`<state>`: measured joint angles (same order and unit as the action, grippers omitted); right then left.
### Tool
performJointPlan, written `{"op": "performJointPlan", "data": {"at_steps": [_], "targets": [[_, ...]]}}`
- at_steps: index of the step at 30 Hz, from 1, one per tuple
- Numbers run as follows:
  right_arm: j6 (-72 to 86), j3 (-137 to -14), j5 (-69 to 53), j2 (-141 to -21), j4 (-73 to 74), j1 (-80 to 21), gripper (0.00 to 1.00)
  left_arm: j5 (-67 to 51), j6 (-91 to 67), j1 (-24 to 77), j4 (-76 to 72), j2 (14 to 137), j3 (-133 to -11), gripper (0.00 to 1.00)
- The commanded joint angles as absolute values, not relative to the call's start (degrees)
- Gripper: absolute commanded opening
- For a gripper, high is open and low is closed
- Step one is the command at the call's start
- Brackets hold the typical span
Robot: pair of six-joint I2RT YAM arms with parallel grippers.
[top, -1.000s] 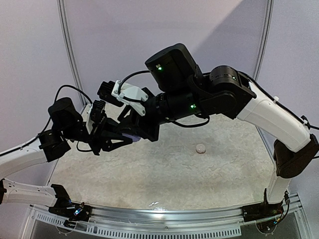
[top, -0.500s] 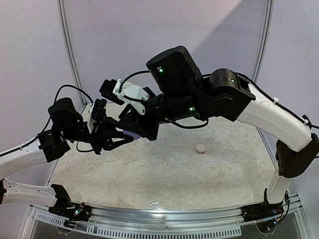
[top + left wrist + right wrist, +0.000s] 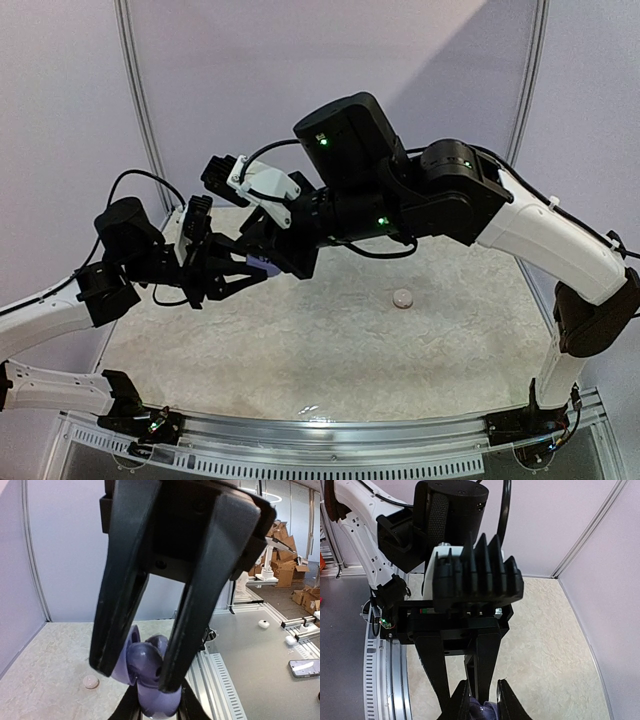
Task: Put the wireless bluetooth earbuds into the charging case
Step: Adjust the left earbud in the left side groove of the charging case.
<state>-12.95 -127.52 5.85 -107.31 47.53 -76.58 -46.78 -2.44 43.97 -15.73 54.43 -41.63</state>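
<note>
The lavender charging case hangs in the air above the table's left side, its lid part open. My left gripper is shut on the bottom of the case from the side. My right gripper comes down from above, one finger against the lid and the other against the body. Seen from above, both grippers meet at the case. In the right wrist view only a sliver of the case shows between my right fingers. One small pale earbud lies on the mat to the right, also visible past the case.
A pale marbled mat covers the table. A metal rail runs along the near edge. Grey walls and a vertical post stand behind. The left arm's black wrist body fills the upper part of the right wrist view.
My right gripper's jaws have narrowed onto the case, and both grippers have barely moved. The earbud on the mat has not moved.
</note>
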Motion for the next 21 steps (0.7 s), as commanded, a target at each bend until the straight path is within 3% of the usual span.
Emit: {"op": "performJointPlan", "data": {"at_steps": [1,21], "targets": [[-12.7,-126.6,9.6,-105.7,50.0,-77.0,0.21,-46.0,-3.2,43.6,-18.5,53.3,-41.0,0.0],[-10.7,-122.8,8.3,-103.9,45.3,-77.6,0.18,-43.8,-4.2,43.1,-20.5,53.1,-40.7,0.0]]}}
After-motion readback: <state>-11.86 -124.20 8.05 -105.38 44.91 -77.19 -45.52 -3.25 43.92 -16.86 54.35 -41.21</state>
